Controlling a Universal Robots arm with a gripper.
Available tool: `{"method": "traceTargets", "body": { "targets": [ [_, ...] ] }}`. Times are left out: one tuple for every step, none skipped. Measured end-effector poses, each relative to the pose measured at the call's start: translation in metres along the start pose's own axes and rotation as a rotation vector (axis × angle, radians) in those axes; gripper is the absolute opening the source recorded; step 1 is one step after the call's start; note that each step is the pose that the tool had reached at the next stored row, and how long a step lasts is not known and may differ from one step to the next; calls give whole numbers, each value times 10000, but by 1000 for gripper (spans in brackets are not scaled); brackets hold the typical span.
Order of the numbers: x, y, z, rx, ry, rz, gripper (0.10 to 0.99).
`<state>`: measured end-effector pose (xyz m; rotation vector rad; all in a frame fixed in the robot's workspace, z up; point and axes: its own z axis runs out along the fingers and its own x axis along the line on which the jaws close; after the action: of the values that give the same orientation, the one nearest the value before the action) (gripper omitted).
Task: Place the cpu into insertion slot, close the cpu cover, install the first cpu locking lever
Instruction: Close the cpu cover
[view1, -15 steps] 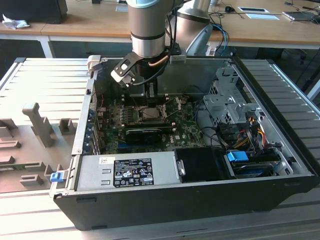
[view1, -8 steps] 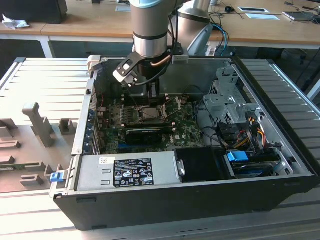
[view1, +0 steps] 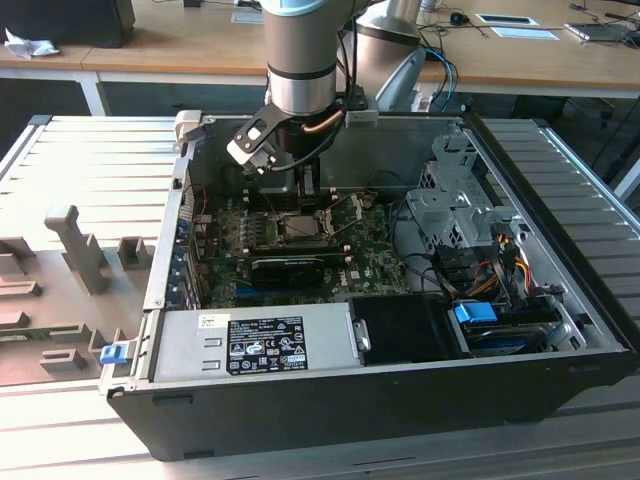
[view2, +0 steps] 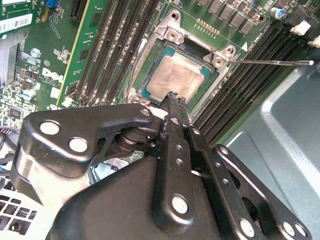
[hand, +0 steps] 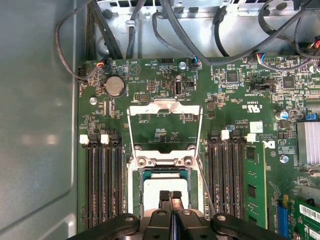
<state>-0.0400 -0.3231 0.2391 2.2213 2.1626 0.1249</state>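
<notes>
One light, stiff, likely fragile cpu (view2: 175, 80) flat in socket (view2: 173, 34), cpu cover (hand: 165, 106) swung back; best held by opposite edges. End effector (hand: 170, 195) pinched together, empty, at cpu's edge.

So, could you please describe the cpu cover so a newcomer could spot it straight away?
Inside the open computer case, find the green motherboard and the socket between its dark memory slots. The cpu cover is the thin square metal frame swung open off that socket, hinged beside the cpu; only it has a window showing board through.
</notes>
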Motion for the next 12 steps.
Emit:
{"method": "traceTargets", "body": {
  "targets": [
    [0, 0, 0, 0, 0, -1, 106],
    [0, 1, 0, 0, 0, 0, 106],
    [0, 1, 0, 0, 1, 0, 106],
    [0, 1, 0, 0, 0, 0, 106],
    [0, 1, 0, 0, 0, 0, 106],
    [0, 1, 0, 0, 0, 0, 106],
    [0, 2, 0, 0, 0, 0, 106],
    [0, 2, 0, 0, 0, 0, 106],
    [0, 2, 0, 0, 0, 0, 106],
    [0, 2, 0, 0, 0, 0, 106],
    [0, 2, 0, 0, 0, 0, 106],
    [0, 2, 0, 0, 0, 0, 106]
  ]
}}
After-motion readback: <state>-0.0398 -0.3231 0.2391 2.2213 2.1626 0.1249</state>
